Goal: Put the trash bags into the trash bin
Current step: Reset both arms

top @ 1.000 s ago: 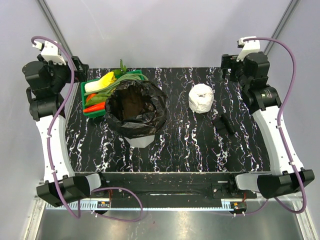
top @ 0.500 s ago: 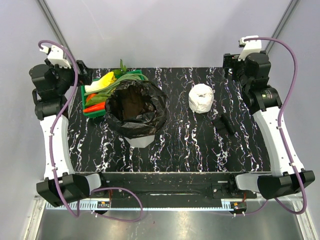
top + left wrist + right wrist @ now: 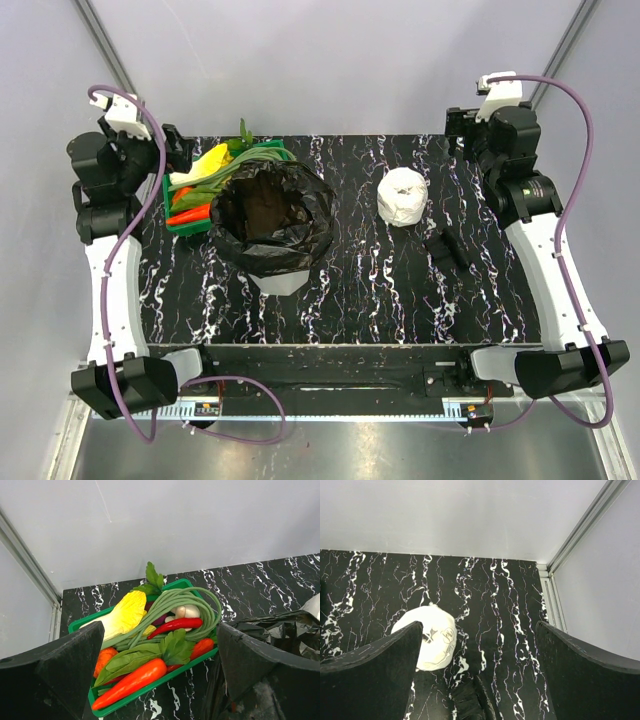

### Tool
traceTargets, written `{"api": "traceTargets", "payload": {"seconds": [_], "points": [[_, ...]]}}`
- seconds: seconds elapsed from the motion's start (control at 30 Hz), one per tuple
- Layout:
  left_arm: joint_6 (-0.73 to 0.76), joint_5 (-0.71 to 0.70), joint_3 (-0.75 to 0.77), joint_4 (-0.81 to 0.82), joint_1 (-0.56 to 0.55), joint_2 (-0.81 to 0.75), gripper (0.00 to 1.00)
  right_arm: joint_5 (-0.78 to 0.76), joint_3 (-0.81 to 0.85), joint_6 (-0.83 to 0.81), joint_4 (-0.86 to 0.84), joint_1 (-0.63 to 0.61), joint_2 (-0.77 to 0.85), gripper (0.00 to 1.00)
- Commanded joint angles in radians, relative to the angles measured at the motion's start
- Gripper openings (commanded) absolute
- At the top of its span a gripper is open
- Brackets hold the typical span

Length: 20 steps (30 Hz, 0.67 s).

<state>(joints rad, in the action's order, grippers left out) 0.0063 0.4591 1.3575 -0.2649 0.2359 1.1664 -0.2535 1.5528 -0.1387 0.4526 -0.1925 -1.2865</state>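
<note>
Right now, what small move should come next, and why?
Probably just draw the left claw and right claw back to rest: both stand open, holding nothing, and the glossy black plastic trash bag already lines the tall white translucent bin, draped over its rim.

The left arm (image 3: 108, 270) swung in from the left edge of the surface toward the green basket (image 3: 166, 200) near the far left corner. Its wrist ended up just beside the basket.
</note>
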Motion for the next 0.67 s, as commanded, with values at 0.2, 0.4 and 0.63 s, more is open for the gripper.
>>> {"api": "traceTargets", "payload": {"seconds": [0.2, 0.4, 0.63], "points": [[0.003, -0.020, -0.046, 0.087, -0.003, -0.043, 0.99, -0.018, -0.011, -0.013, -0.055, -0.001, 0.027, 1.00], [-0.003, -0.016, -0.092, 0.104, -0.021, -0.056, 0.99, -0.012, -0.014, -0.012, -0.057, 0.001, 0.024, 1.00], [-0.037, -0.034, -0.104, 0.116, -0.026, -0.062, 0.99, -0.013, -0.020, -0.018, -0.055, 0.001, 0.026, 1.00]]}}
